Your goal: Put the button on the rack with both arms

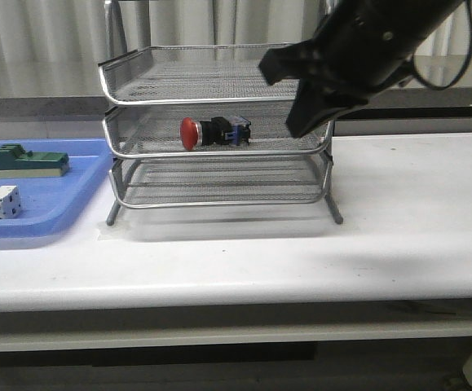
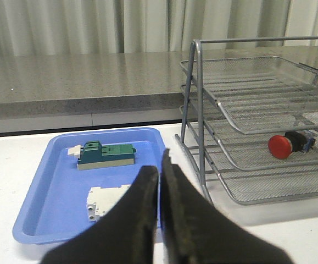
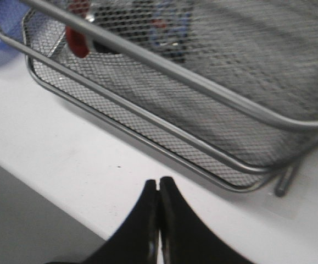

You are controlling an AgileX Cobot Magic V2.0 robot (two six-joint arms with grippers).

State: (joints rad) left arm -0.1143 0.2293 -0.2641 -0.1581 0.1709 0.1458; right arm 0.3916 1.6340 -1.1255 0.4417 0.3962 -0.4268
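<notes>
Lying on its side in the middle tier of the rack (image 1: pixel 219 155), the button (image 1: pixel 213 132) is seen with its red mushroom head turned toward the left arm's side and its blue rear block toward the right gripper (image 1: pixel 313 102). That gripper is clenched on nothing — in the right wrist view its fingertips (image 3: pixel 150 201) are pressed together above the white table (image 3: pixel 54 143), just in front of the rack's lowest tray. The left gripper (image 2: pixel 160 181) is likewise closed and empty, with the blue plastic tray (image 2: pixel 57 181) beyond its tips and the rack off to one side.

The button is judged light and rigid: a smooth domed head, a black cylindrical body, a blocky rear. The rounded head is expected to slip between flat pads, so the cylindrical body would be the better place to grip, across its width. Rolling on the mesh is possible if it is nudged.

The rack is of silver wire mesh with chrome rims and thin metal legs — stiff, but probably light enough to shift if struck. A green block (image 2: pixel 106 155) and a white component (image 2: pixel 106 201) rest in the blue plastic tray.
</notes>
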